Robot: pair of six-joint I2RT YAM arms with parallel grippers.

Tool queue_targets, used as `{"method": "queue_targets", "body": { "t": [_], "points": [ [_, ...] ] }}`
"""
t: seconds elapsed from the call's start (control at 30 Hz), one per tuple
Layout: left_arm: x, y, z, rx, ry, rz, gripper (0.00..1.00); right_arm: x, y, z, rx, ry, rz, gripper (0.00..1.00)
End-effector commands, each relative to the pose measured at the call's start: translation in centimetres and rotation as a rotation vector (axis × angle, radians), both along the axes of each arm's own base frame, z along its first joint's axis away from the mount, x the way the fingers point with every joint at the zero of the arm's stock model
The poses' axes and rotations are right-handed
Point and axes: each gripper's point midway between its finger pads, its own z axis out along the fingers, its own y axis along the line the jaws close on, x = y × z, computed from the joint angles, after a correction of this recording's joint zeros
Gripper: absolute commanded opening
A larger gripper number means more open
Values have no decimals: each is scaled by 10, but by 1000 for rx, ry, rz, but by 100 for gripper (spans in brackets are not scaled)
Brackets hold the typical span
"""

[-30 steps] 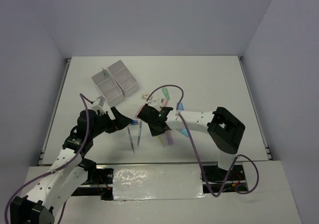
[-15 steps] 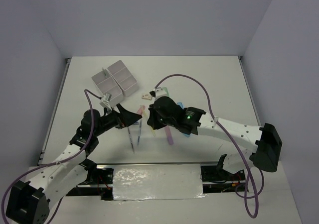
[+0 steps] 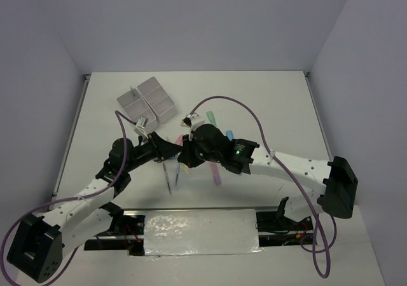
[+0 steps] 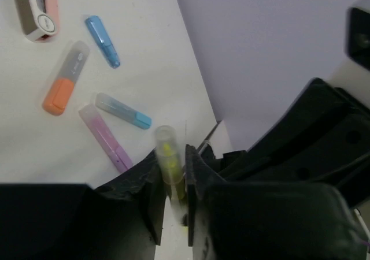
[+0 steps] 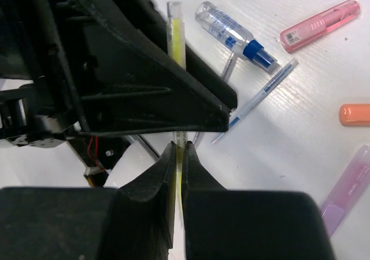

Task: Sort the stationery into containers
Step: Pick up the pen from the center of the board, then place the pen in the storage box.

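Note:
A yellow highlighter [image 4: 169,156] hangs above the table, gripped from both ends. My left gripper [image 4: 172,176] is shut on one end of it. From the opposite side my right gripper [image 5: 178,150] is shut on the other end, and the yellow highlighter [image 5: 176,34] runs on under the left gripper's black body. In the top view the left gripper [image 3: 174,151] and right gripper [image 3: 189,151] meet nose to nose at mid-table. The containers [image 3: 147,103] stand as a white block at the back left, apart from both grippers.
Below the grippers lie a clear blue-capped tube [image 5: 231,32], a thin pen [image 5: 260,98], a pink highlighter [image 5: 319,22], an orange highlighter [image 4: 63,78], two blue highlighters [image 4: 103,33] [image 4: 122,110] and a purple highlighter [image 3: 216,173]. A green highlighter [image 3: 210,117] lies farther back.
My left gripper has moved right to meet the right gripper and gone from open to shut on the yellow highlighter. The right gripper stayed shut on it.

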Motion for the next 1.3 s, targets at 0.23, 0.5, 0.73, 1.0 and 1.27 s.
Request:
{"method": "queue_targets", "body": {
  "t": [0.23,0.5,0.73,1.0,1.27],
  "points": [
    [17,15,29,191,-136,78,0,4,6,8,28,-36,1,58],
    [90,105,69,621,-220,584,0,10,-47,9,1,-89,-137,91],
    [143,216,96,795,-161,1188,0,-2,-75,7,26,-99,-149,92],
    [208,265,119,768,-237,1465,0,-25,-71,-7,81,-34,-59,92],
    [260,263,104,885,-288,1415,5,-40,-64,0,148,-19,32,92]
  ]
}}
